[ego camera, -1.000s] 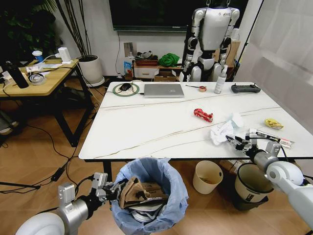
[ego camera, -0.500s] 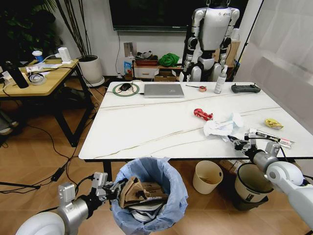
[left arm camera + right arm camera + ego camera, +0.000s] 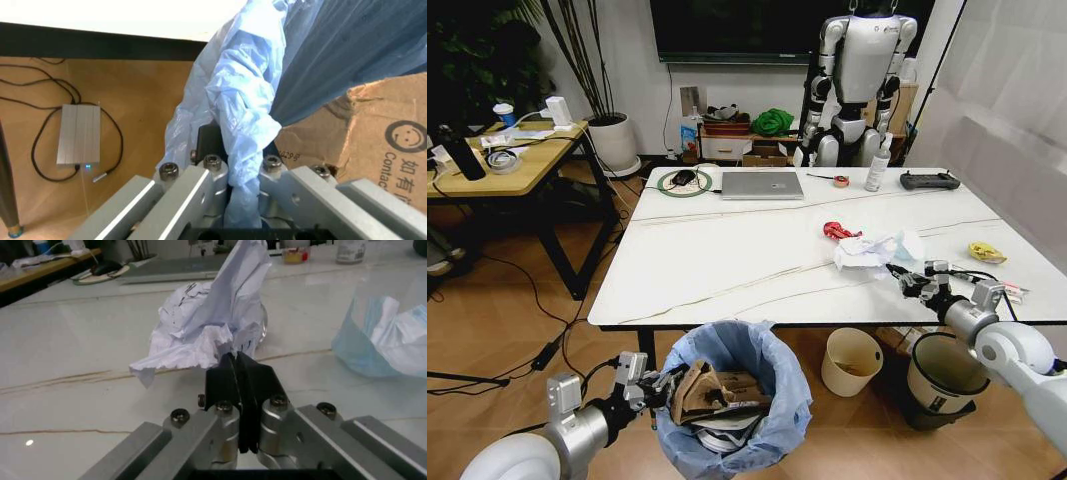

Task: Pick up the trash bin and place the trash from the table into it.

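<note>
- Two grippers are at work: the left gripper (image 3: 655, 387) sits nearest, low at the near left below the bench edge, its fingers (image 3: 213, 172) pinched on the crinkly light-blue liner at the rim of the trash bin (image 3: 737, 400).
- Inside the trash bin lie a torn brown cardboard box (image 3: 702, 390) and something white beneath it; the box's printed side shows close up in the left wrist view (image 3: 373, 150).
- On the floor under the bench's near right edge stand a cream bucket (image 3: 852, 360) and, farther right, a darker bin (image 3: 942, 375) with a pale liner.
- The right gripper (image 3: 905, 283) is lifting above the bench (image 3: 727, 260) near its near right edge, fingers (image 3: 223, 382) pressed together on the edge of a crumpled white tissue (image 3: 859, 251), which is held up off the bench top.
- A light-blue and white scrap (image 3: 390, 340) lies just right of the tissue.
- A red wrapper (image 3: 835, 231) lies beyond the tissue's far left side.
- A yellow peel (image 3: 987, 252) lies well to the right, near the bench's right edge.
- Farther back on the bench sit a silver laptop (image 3: 762, 185) and a black controller (image 3: 929, 180).
</note>
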Controlling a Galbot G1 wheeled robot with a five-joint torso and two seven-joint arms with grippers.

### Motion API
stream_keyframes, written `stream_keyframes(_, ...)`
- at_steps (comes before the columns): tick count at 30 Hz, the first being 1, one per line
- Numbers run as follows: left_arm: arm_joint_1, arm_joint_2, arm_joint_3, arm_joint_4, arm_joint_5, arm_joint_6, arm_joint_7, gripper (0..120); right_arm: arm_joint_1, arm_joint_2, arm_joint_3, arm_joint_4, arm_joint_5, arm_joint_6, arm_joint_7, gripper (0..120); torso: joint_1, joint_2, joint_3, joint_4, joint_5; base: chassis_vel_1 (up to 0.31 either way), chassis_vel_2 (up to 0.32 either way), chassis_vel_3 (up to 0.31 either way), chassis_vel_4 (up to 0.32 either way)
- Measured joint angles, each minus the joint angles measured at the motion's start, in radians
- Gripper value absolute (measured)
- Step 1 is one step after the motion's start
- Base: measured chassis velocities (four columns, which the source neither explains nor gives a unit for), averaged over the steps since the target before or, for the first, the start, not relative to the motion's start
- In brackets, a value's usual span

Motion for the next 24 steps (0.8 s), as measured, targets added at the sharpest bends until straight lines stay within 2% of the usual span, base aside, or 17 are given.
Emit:
stream_keyframes(8,-0.004,-0.005,0.01,0.004,0.0,0.0,-0.003,0,-0.032,-0.039,0.042,0.085,0.002,0.028,-0.03,0,0.0,0.0,0.0,0.0,-0.0001,0.0,0.0,0.0,0.0)
stream_keyframes(12,-0.006,-0.01,0.012,0.005,0.0,0.0,-0.004,0,-0.061,-0.091,0.076,0.202,0.02,0.055,-0.056,0,0.0,0.0,0.0,0.0,-0.0001,0.0,0.0,0.0,0.0)
stream_keyframes(21,-0.005,-0.013,0.012,0.005,0.0,0.0,-0.004,0,-0.061,-0.147,0.078,0.365,0.037,0.075,-0.072,0,0.0,0.0,0.0,0.0,-0.0004,0.0,0.0,0.0,0.0)
stream_keyframes(24,-0.007,-0.014,0.01,0.004,-0.002,0.0,-0.004,0,-0.057,-0.189,0.063,0.482,0.045,0.09,-0.081,0,0.0,0.0,0.0,0.0001,-0.0002,0.0,0.0,0.0,0.0)
